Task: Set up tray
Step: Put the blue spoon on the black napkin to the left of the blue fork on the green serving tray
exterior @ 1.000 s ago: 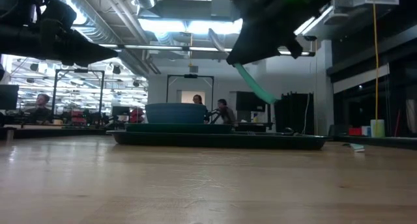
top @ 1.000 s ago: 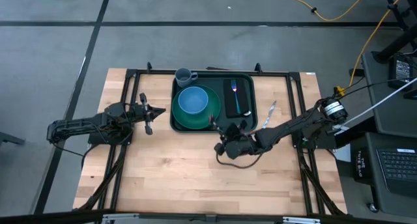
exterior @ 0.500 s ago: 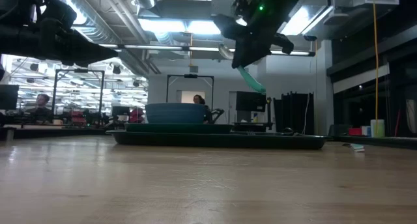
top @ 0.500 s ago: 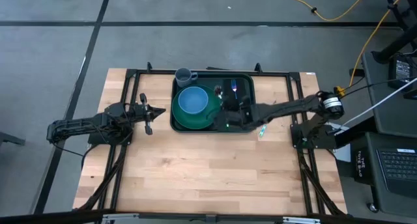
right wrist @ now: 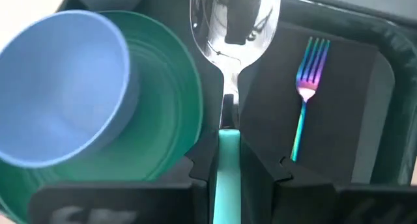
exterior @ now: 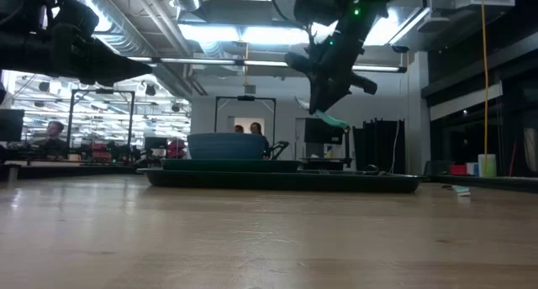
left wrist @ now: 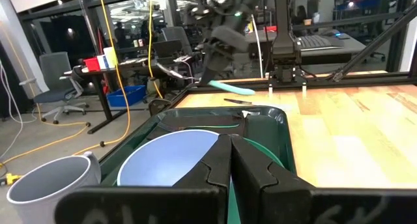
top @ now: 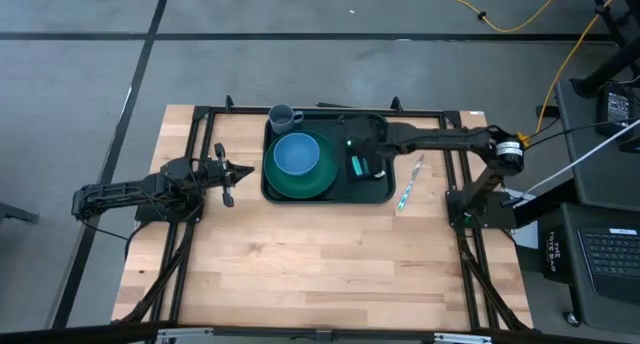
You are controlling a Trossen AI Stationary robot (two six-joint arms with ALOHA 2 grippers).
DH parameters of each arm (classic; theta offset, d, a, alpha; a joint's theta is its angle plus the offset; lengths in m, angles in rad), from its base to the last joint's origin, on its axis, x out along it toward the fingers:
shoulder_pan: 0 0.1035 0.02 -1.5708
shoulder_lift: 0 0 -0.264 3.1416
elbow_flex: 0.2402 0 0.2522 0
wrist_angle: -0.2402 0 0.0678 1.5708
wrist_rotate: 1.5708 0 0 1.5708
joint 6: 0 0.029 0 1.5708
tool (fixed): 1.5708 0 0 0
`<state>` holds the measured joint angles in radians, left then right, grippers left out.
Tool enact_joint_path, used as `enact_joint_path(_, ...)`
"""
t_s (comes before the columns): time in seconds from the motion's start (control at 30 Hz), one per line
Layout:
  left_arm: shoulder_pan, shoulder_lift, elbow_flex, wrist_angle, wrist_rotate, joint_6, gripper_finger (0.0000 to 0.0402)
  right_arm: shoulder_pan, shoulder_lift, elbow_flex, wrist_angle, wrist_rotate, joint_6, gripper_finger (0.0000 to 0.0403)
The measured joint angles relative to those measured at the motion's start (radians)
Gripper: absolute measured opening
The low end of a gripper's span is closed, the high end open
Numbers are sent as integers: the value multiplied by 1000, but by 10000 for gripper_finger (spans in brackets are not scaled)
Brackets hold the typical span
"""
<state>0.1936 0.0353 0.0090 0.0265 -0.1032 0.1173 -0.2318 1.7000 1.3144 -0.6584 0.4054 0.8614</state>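
On the left of the pale wooden table [top: 300, 264], the left gripper [top: 229, 174] waits with its fingers pressed together, holding nothing, just beside the left rim of the large dark green rectangular plastic tray [top: 378, 195], which sits at the middle of the table's far edge. A grey mug [top: 283, 116] stands at the tray's far left corner; a pale blue round bowl [top: 296, 155] rests in a round green plate [top: 318, 180] on the tray's left half, and a black folded napkin [right wrist: 339, 113] covers its right half, an iridescent metal fork [right wrist: 305, 94] lying along it. Over that napkin hangs the right gripper [right wrist: 228, 160], its fingers clamped on the teal handle of a shiny metal spoon [right wrist: 233, 28] whose bowl points ahead between plate and fork; the low view shows the spoon clear above the tray. Right of the tray, another teal-handled utensil [top: 408, 189] lies on the bare wood. The step in hand appears to be laying the spoon on the napkin beside the fork. The next move calls for lowering the spoon parallel to the fork, clear of the plate's rim, then parting the fingers.
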Motion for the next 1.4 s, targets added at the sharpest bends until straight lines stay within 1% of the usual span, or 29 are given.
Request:
enact_joint_path(0.23,0,0,0,0,0,0,4,-100,0,0,-8,-112,2,55)
enact_joint_path(0.4,0,0,0,0,0,0,4,-135,0,0,-10,-119,28,55)
enact_joint_path(0.7,0,0,0,0,0,0,4,-139,0,0,-25,-121,51,55)
enact_joint_path(0.83,0,0,0,0,0,0,4,-139,1,-23,-34,-122,77,55)
enact_joint_path(0.97,0,0,0,0,0,0,4,-138,27,-29,-41,-122,78,55)
enact_joint_path(1.1,0,0,0,0,-1,0,4,-138,74,-29,-11,-125,76,55)
enact_joint_path(1.23,0,0,0,0,-2,0,4,-148,123,-29,35,-173,51,55)
enact_joint_path(1.4,0,0,0,0,-2,0,4,-185,167,-29,42,-216,50,55)
